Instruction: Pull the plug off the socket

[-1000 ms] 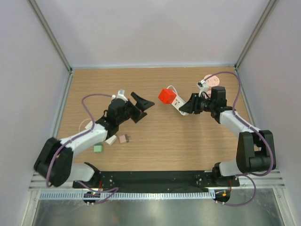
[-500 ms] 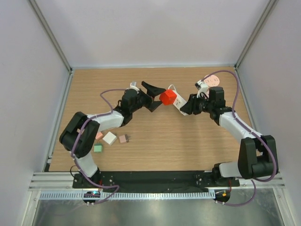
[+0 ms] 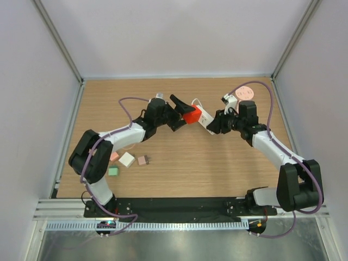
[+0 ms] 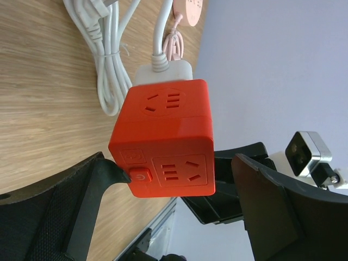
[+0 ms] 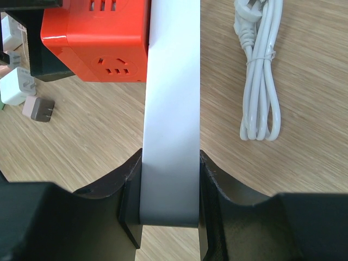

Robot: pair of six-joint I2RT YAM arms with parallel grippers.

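While right jaws pinch socket (image 5: 169,109), left jaws wide around plug (image 4: 163,141)

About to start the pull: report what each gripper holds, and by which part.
Right gripper: shut on the white socket, fingers pinching the sides of its end away from the red plug. Left gripper: open astride the plug, holding nothing.

Near your wooden surface's (image 3: 179,168) left edge lie a white block (image 3: 126,159), brown block (image 3: 143,160), green block (image 3: 113,171) and salmon block (image 3: 115,156). A bundled white cable (image 5: 261,81) lies toward the far edge, and a pink disc (image 3: 246,92) by the far right corner.
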